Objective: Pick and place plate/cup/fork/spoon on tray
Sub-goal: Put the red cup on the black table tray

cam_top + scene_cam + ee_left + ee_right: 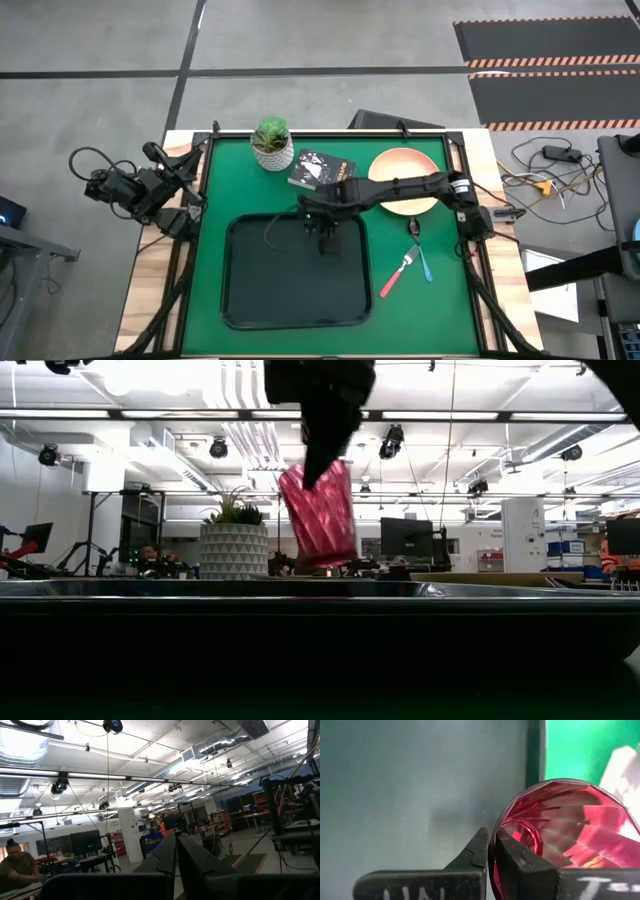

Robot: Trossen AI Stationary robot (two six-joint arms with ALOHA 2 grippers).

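Observation:
My right gripper [325, 236] reaches in from the table's right and is shut on the clear pinkish-red cup [320, 515] over the far right part of the black tray [260, 290]. In the high view the gripper hides the cup. The salmon-pink plate [405, 180] lies on the green mat at the far right. The pink-handled fork [397, 272] and the blue-handled spoon [421, 252] lie on the mat right of the tray. My left gripper [176, 851] is shut and empty, folded back off the table's left edge. My right gripper pinches the cup's wall at its rim [496, 836], one finger [520, 857] inside the cup and the other finger [472, 852] outside. The fingers come from above, pointing down. The cup hangs tilted below them over the tray floor [420, 795]; I cannot tell whether its base touches it.
A white pot with a green plant [272, 145] and a small black book [320, 168] stand on the mat just beyond the tray's far edge. Cables [545, 180] lie off the table's right side. A person sits in the room beyond [17, 865].

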